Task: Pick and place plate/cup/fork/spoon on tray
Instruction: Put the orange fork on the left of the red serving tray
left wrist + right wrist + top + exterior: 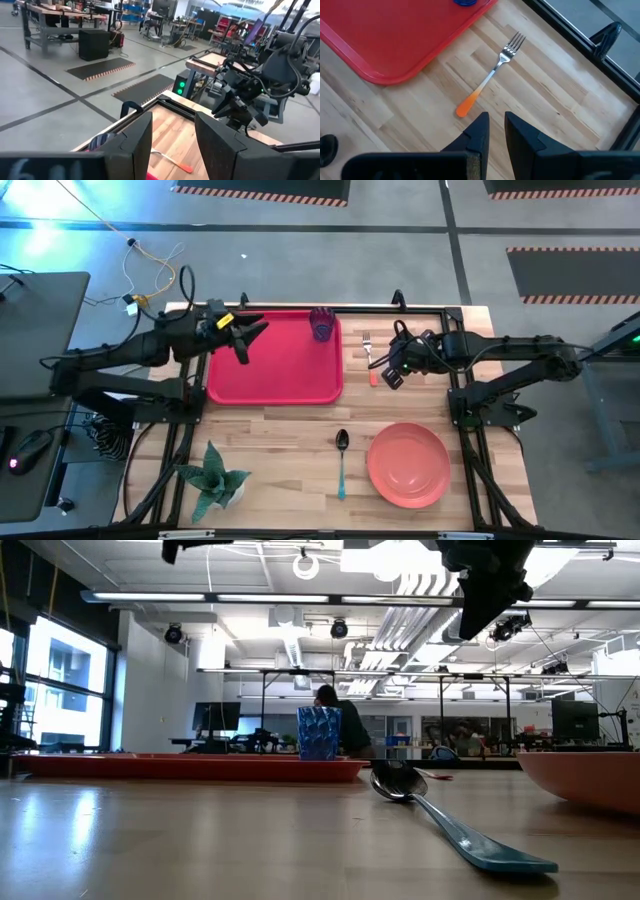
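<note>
The red tray (272, 360) lies at the far left of the table, and only the cup (321, 323) stands on it, in its far right corner. The pink plate (407, 464) sits off the tray at the near right, with the spoon (341, 461) lying just to its left on the bare wood. The fork (369, 356) lies on the wood just beside the tray's right edge, tines pointing away.

I judge the fork to be the step in hand: the right gripper (392, 370) hangs above the table close to the orange handle, fingers only a narrow gap apart and holding nothing. It would have to spread them, drop onto the slim handle, and close. The left gripper (243, 338) hovers over the tray's far left corner, fingers spread and empty.

The right wrist view shows the fork whole, from tines to handle, which the overhead barely resolves. The table-level view shows the cup's faceted side and a person seated far behind it.
</note>
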Available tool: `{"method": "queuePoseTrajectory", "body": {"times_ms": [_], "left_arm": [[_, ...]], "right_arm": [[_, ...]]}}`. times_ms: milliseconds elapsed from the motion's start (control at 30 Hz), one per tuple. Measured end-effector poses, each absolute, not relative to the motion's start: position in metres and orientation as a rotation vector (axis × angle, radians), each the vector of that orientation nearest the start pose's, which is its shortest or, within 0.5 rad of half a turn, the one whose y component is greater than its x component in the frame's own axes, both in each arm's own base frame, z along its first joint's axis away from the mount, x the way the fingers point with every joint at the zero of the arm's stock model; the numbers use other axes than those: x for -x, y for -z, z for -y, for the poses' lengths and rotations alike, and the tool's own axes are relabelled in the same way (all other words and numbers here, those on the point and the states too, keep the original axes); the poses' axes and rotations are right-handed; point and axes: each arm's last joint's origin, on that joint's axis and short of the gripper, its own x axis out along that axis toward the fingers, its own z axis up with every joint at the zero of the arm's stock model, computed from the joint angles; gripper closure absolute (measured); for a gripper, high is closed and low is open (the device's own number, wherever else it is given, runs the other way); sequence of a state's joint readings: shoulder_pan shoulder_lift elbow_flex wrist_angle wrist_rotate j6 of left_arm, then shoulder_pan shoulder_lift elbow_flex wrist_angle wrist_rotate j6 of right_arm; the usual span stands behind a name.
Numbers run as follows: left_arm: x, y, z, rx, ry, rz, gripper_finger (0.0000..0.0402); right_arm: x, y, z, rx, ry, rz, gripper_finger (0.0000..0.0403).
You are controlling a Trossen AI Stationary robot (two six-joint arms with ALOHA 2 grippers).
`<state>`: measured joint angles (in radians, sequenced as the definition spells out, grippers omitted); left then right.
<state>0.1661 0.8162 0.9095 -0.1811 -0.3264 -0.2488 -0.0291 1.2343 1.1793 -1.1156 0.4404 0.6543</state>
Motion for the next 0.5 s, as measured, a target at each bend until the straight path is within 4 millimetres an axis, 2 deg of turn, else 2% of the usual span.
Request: {"method": "queuePoseTrajectory", "body": {"times_ms": [333, 500], "left_arm": [[-0.184, -0.413, -0.040, 0.226, -0.494, 0.021, 0.0263], [-0.202, -0.420, -0.043, 0.222, -0.494, -0.005, 0.0263]], "right_arm": [[-0.217, -0.313, 0.019, -0.431, 0.822, -0.922, 0.0350], [-0.217, -0.313, 0.022, -0.509, 0.870, -0.885, 0.0350]]}}
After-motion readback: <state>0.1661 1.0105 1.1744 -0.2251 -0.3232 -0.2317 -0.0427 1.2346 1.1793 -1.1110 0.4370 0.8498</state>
